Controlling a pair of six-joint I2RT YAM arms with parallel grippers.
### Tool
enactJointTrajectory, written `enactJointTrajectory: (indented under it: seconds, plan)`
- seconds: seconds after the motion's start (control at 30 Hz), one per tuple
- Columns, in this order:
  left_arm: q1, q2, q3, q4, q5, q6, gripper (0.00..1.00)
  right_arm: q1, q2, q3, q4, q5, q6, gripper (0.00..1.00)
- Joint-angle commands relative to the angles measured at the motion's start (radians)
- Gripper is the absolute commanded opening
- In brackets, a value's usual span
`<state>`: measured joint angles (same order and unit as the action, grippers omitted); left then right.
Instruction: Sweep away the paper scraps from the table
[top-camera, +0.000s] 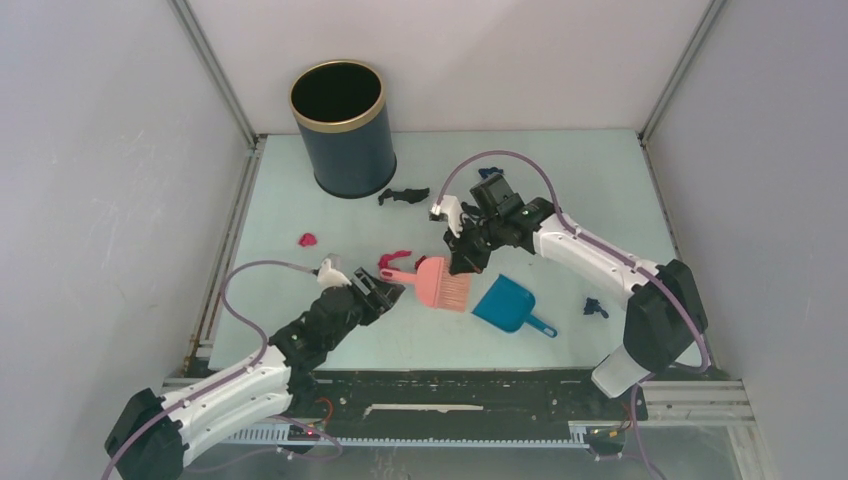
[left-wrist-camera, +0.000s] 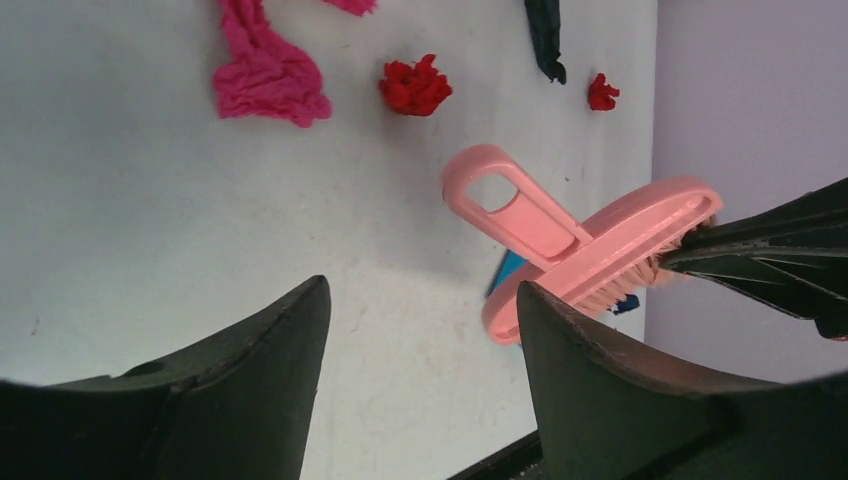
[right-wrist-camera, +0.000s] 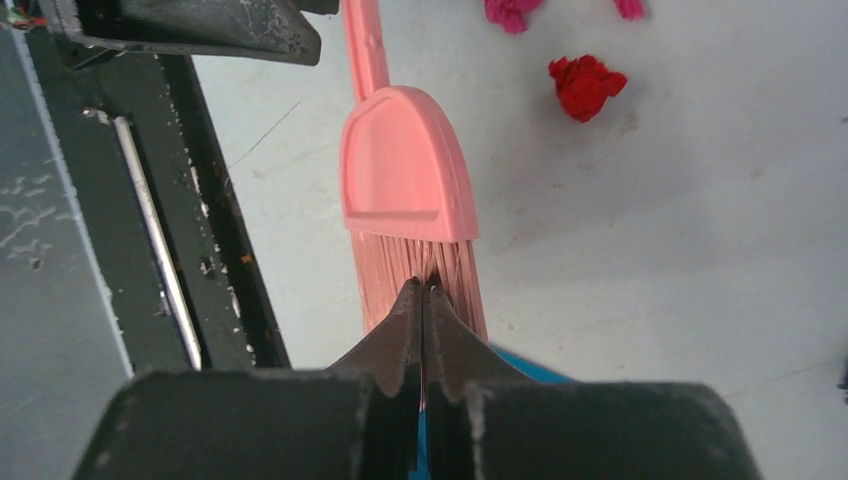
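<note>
Right gripper pinching brush bristles, wrist downturned

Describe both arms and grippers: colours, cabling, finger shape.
The left arm and right arm have glossy white link shells and black joint housings. A mauve cable loops along each. The left gripper and right gripper have matte black fingers tapering to blunt tips.

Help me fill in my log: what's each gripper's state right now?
Left gripper: open, holding nothing.
Right gripper: shut on the brush, pinching its bristles.
</note>
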<state>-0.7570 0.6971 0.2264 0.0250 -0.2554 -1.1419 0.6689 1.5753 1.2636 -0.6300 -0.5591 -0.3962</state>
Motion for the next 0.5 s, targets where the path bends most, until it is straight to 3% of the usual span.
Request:
enactJointTrajectory:
  seconds: [0.0, 0.17, 0.27, 0.37, 0.47]
  plan:
    - [-0.014, -0.045, -0.045, 0.264, -0.081, 0.012, 0.73, -0.008, 0.014, -0.010, -0.025, -0.094, 0.054, 0.00]
    - [-0.031, -0.078, -0.024, 0.300, -0.044, 0.159, 0.73, -0.033, 0.006, -0.032, -0.009, -0.130, 0.075, 0.00]
    - [-0.042, -0.054, -0.068, 0.436, -0.006, 0.234, 0.73, -0.068, 0.013, -0.032, 0.005, -0.222, 0.110, 0.00]
    - [-0.041, -0.004, -0.101, 0.562, 0.010, 0.271, 0.70, -0.095, 0.024, -0.032, 0.005, -0.286, 0.128, 0.00]
    - [-0.042, 0.050, -0.079, 0.574, 0.006, 0.261, 0.65, -0.112, 0.026, -0.032, -0.004, -0.322, 0.135, 0.00]
